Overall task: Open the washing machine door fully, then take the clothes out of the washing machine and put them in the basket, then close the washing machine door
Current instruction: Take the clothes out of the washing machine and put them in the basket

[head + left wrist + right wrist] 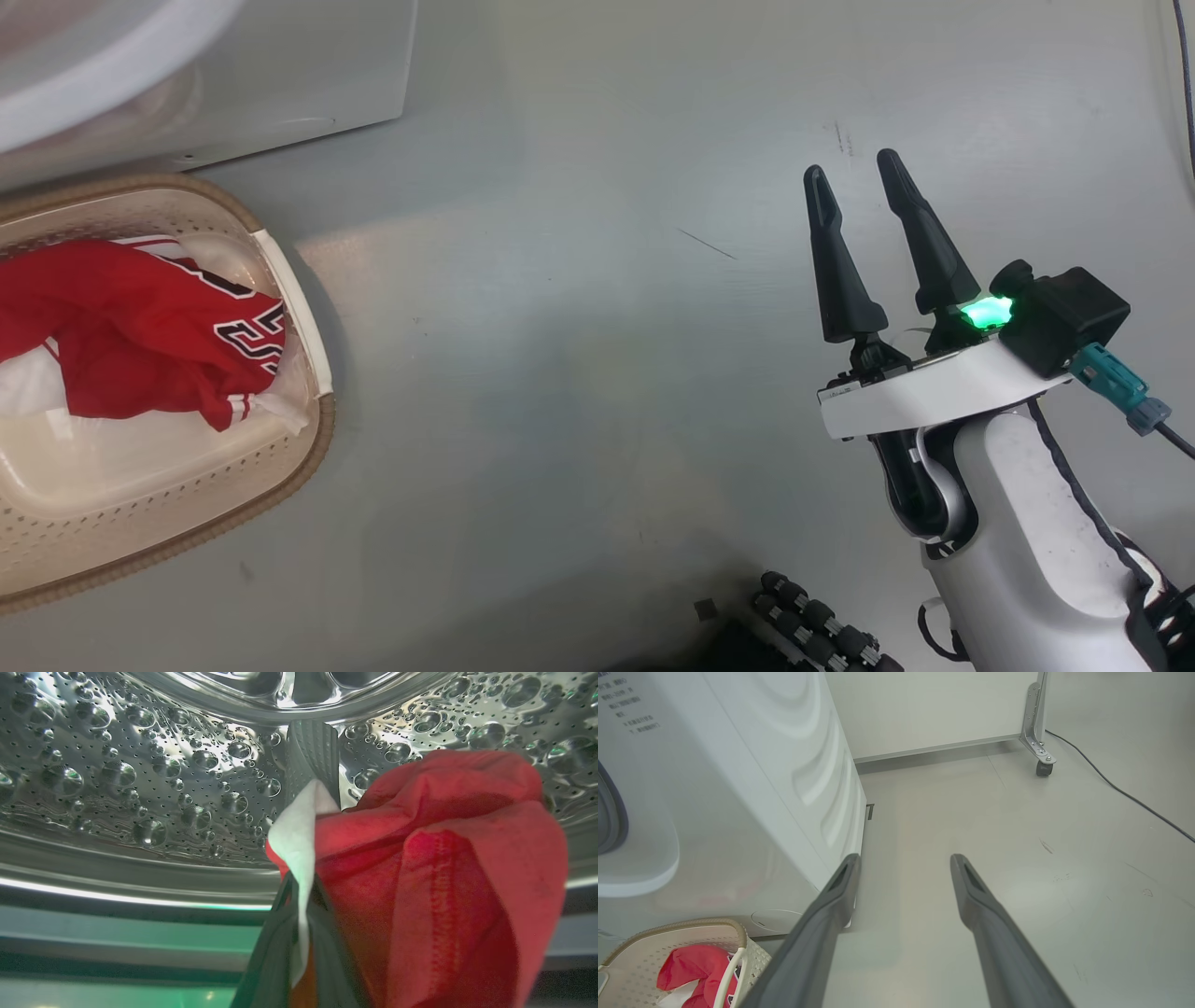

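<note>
Red jersey (131,336) sits in the basket (317,439) just beside the washing machine (308,75), with my right claw (850,165) wide open and empty nearby. Inside its drum (140,788) my left claw (303,882) is pinched tight on a second jersey (444,858). Right wrist cam: fingers (822,933) apart beside the machine's side.

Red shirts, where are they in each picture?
Head view: a shirt in the basket, left edge.
Left wrist view: another, right of middle, in the drum; the left gripper has its jaws shut on it.
Right wrist view: bottom left, in the basket.
Shared landmark: the white washer.
</note>
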You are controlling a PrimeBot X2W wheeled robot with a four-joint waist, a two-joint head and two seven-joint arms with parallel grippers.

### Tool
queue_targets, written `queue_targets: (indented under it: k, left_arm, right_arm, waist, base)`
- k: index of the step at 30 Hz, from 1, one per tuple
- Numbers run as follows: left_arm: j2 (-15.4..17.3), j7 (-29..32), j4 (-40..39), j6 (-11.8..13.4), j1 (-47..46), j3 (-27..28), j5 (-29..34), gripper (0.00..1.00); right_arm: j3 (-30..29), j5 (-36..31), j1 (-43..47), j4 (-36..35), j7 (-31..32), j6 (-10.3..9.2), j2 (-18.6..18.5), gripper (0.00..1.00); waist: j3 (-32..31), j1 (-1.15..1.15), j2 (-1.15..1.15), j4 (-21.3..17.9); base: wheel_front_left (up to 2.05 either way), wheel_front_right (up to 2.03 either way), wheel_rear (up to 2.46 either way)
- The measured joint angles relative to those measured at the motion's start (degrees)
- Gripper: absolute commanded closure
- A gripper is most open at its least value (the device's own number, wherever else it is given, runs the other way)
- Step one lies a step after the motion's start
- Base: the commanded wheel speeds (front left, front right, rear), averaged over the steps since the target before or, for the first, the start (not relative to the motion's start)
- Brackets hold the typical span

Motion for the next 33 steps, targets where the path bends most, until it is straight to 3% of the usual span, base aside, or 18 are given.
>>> queue_targets:
  k: [17, 33]
  left_arm:
    - [-3.05, -9.50, 4.02, -2.67, 0.47, 0.12, -1.24, 1.00]
    - [-5.53, -19.46, 7.57, -6.48, 9.56, -2.55, -1.27, 1.00]
  right_arm:
    - [-1.27, -1.05, -0.08, 0.63, 0.00, 0.00, -0.18, 0.00]
    - [-1.26, -1.52, 0.06, 2.08, 0.00, 0.00, -1.58, 0.00]
  waist:
    - [-3.43, 0.00, 0.00, 2.63]
    - [-10.41, 0.00, 0.00, 7.38]
  base:
    - [0.00, 0.00, 0.00]
    - [0.00, 0.00, 0.00]
